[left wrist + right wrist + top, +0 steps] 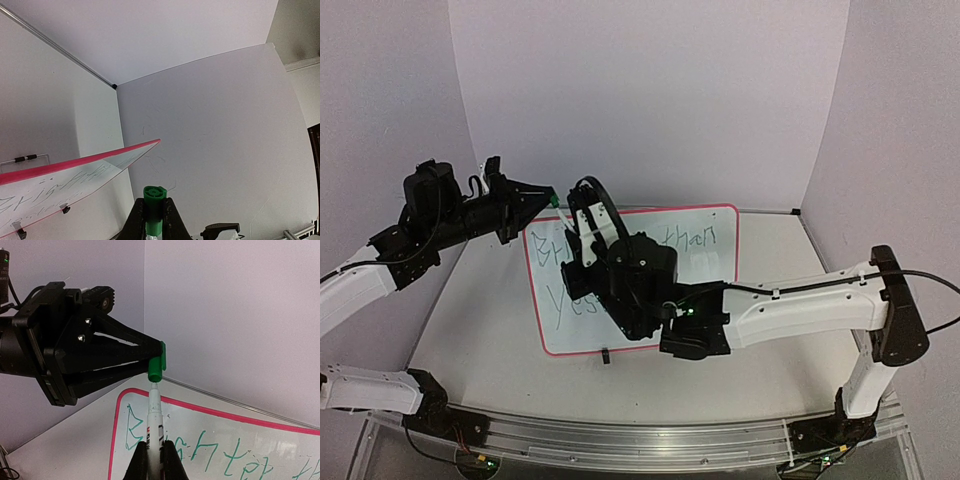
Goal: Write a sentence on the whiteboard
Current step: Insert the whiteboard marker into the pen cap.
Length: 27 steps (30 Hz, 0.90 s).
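Though partly blocked by right arm (800,300), logged one sentence (200,447) in green, two lines, on one whiteboard (712,268) lying flat on one table (470,330). Counted two black clips (65,209) on board edge. Saw one marker (155,415) clamped in right gripper (155,456), tip at mouth of one green cap (156,371) pinched by left gripper (159,359). Located both over board's far-left corner.

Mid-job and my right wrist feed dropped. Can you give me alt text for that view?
The right gripper, jaws shut on a white marker, holds it upright with its tip at the mouth of a green cap pinched by the left gripper. Below lies the whiteboard, pink-framed, with the green sentence starting "Brighter".
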Motion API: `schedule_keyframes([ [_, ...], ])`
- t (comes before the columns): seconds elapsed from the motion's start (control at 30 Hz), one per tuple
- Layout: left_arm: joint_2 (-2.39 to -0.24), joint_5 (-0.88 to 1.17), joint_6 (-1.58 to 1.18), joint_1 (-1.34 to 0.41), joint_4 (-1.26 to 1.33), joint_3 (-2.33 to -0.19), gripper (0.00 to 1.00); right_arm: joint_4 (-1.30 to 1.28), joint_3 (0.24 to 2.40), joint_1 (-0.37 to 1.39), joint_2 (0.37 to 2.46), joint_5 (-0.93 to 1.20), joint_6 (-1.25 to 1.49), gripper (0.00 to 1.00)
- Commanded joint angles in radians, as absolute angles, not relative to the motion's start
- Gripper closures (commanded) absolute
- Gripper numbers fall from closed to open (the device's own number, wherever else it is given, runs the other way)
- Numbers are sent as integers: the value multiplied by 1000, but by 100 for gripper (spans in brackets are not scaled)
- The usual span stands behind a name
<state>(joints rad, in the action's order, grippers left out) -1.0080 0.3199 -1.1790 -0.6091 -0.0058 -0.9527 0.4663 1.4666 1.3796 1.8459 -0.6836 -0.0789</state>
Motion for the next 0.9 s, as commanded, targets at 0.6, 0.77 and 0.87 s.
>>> schedule_keyframes([
  [0.6,-991,339,-1198,-619,62,-932,100,485,1549,1374,1886,-725,-115,100],
  [0.77,-995,343,-1207,-620,73,-925,100,494,1567,1363,1907,-724,-118,100],
  [0.87,-996,344,-1213,-620,79,-920,100,530,1577,1360,1925,-729,-144,100],
])
